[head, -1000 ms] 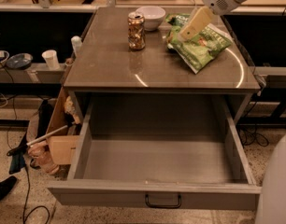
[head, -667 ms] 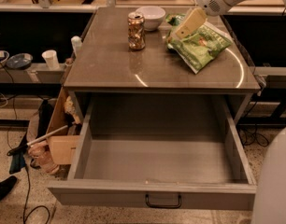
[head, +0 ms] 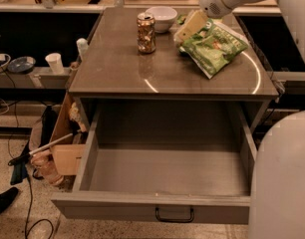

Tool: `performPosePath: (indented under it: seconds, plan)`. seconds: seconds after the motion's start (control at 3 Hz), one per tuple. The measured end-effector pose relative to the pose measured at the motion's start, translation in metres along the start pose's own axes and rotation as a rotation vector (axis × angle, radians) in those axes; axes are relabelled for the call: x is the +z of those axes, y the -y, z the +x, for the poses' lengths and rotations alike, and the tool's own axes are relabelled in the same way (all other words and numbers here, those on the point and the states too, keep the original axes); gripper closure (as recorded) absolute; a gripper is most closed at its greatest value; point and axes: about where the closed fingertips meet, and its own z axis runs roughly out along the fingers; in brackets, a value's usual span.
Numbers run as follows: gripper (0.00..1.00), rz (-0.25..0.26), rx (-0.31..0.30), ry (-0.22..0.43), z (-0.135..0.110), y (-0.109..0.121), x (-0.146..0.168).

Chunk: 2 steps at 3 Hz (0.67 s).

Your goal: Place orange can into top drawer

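Can [head: 146, 32] orange-gold, silver top, upright | claw [head: 191, 27] near bowl [head: 162, 17] | grip: cannot tell

One orange can [head: 146, 32], one white bowl [head: 161, 18] and one green snack bag [head: 215, 48] sit on the single tabletop [head: 137, 73]. One top drawer [head: 117, 209] stands open. One tool [head: 191, 26] hangs at three o'clock from the can.
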Motion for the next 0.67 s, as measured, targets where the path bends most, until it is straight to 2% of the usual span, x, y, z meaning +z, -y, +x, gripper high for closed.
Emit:
performPosePath:
  seconds: [0.33,0.67]
  plan:
    - [0.0,0.0,0.011,0.0,0.003,-0.0004,-0.0004]
    - [0.0,-0.028,0.041,0.036,0.0005,-0.0087,0.0022]
